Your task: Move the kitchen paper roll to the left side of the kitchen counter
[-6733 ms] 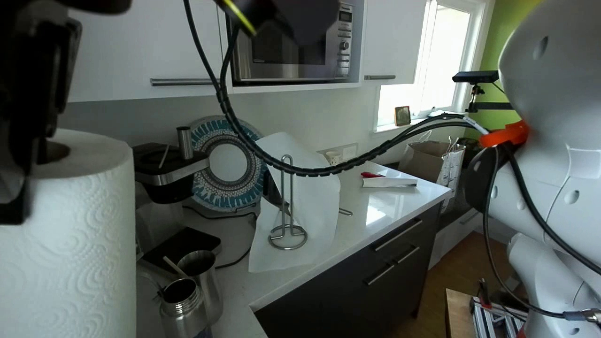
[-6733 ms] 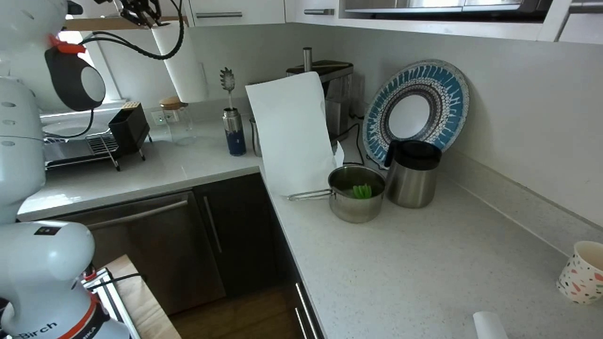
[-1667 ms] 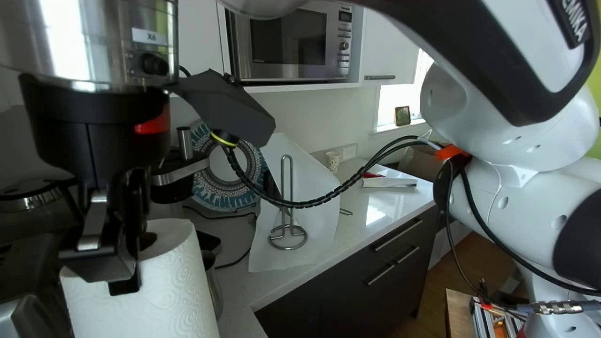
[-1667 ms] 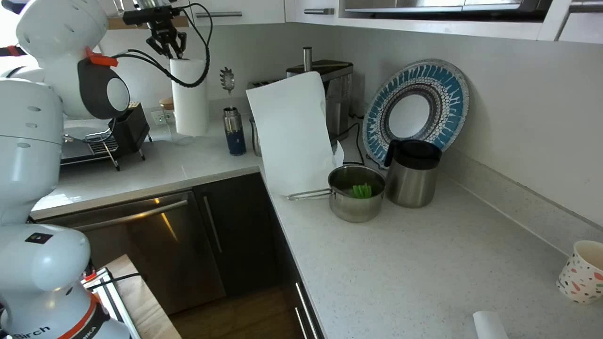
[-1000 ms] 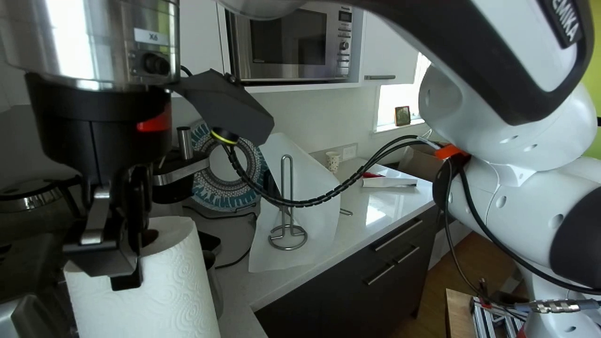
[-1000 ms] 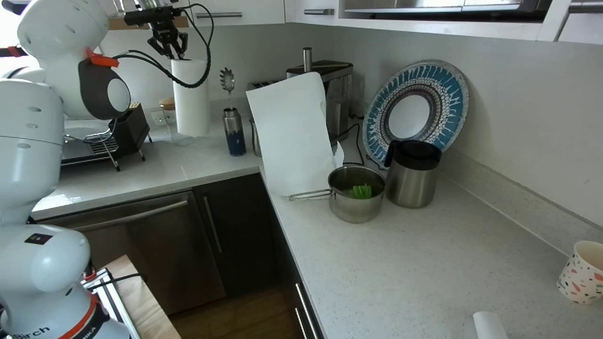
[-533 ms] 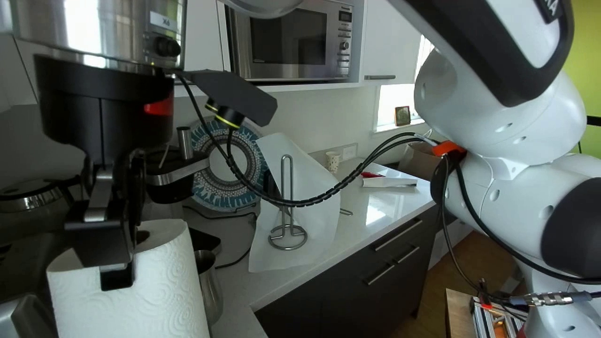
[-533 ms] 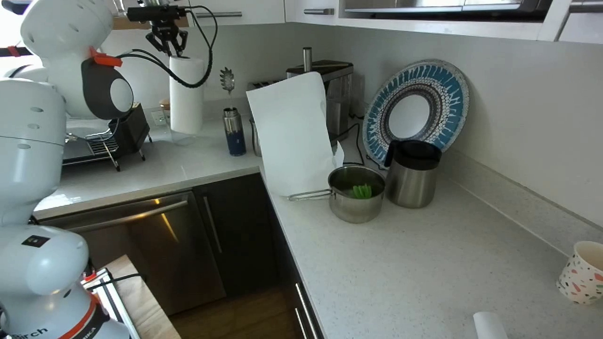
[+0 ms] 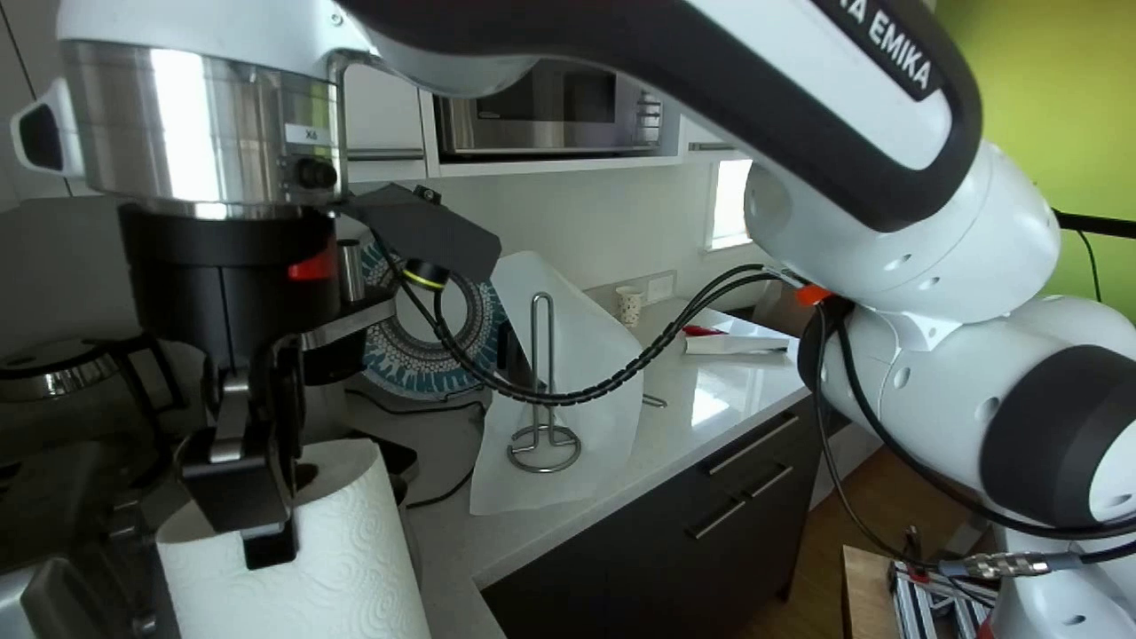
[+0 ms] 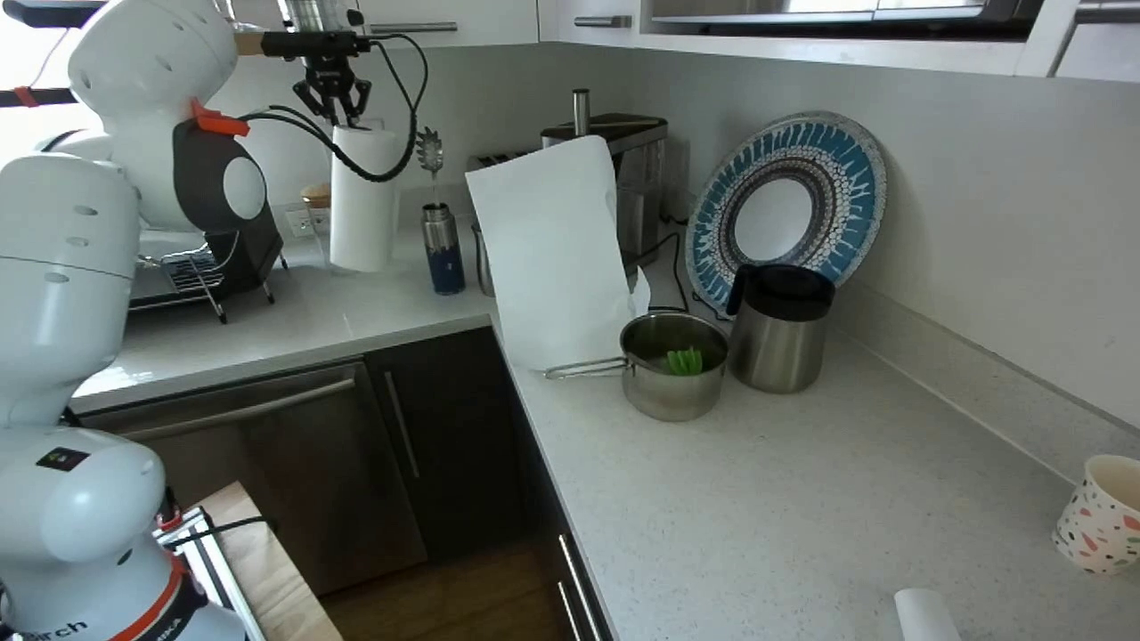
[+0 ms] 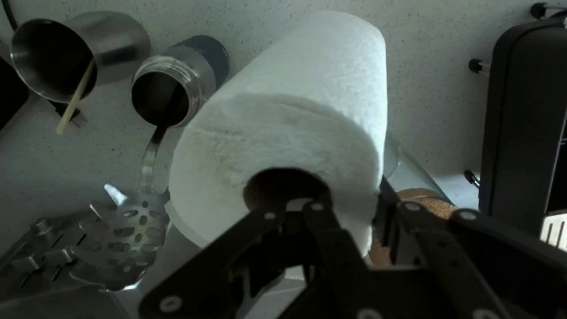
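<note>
One finger (image 9: 271, 548) of the claw (image 11: 341, 199) lies against the outer face of the roll (image 11: 288, 110), and its partner goes into the hollow core; so the claw is closed on the paper wall, not around the whole body. The roll is below the claw, and its long axis runs downward from there. In an exterior view the roll (image 10: 363, 223) looks nearly upright, in the wrist view it leans, so the exact tilt I cannot tell. Under the claw comes the tabletop (image 10: 374, 304); whether the roll's lower end touches it is not clear. In my judgement, the carrying is mostly done, and the next move should go straight down along this axis, until the base sits flat. The grip, being one-sided, may let the roll swing or tip. To one side of the claw stand the flask (image 10: 443, 249), with the server (image 10: 430, 151) in it, and the jug (image 11: 116, 45); to the opposite side, the jar (image 11: 421, 195) and the caddy (image 11: 518, 124). Well apart from the claw are the pot (image 10: 674, 387) and the plate (image 10: 773, 221).
</note>
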